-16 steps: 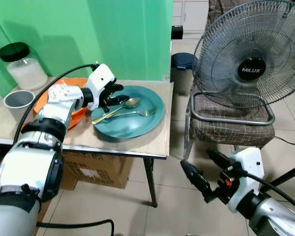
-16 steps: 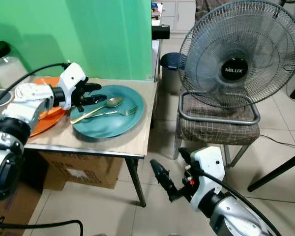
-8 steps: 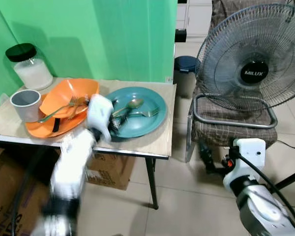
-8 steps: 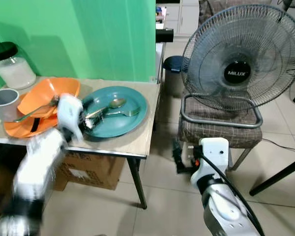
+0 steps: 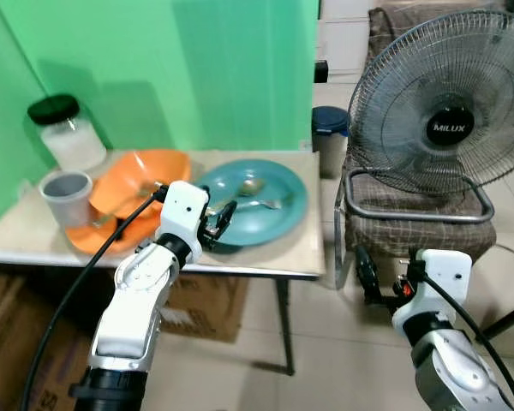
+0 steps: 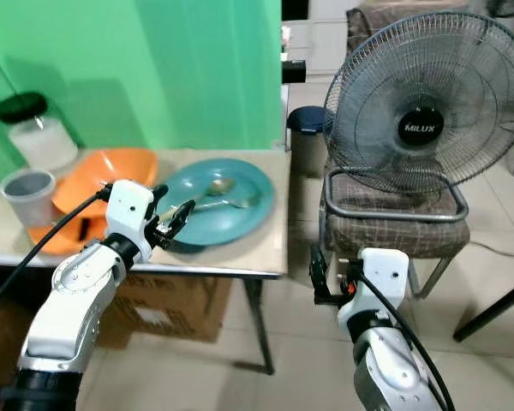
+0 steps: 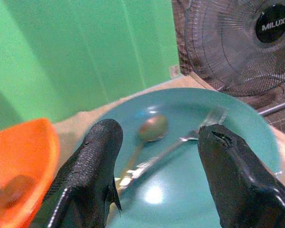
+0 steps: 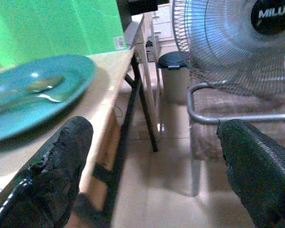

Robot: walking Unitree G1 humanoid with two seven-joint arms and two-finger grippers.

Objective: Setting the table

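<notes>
Teal plate (image 5: 270,201) sits at the right end of the table (image 5: 308,257), near the far right corner, with a spoon (image 7: 146,137) and fork (image 7: 190,140) lying side by side on it. Both run lengthwise from the plate's near-left rim toward the far right, bowl and tines pointing away toward the fan (image 5: 450,111). Left gripper (image 5: 219,217) hovers at the plate's near-left rim, fingers spread wide, holding nothing. Right gripper (image 6: 319,276) hangs low beside the table's right edge, also wide open and empty. Orange bowl (image 5: 141,175), grey cup (image 5: 65,190) and a jar (image 5: 64,135) crowd the left end.
</notes>
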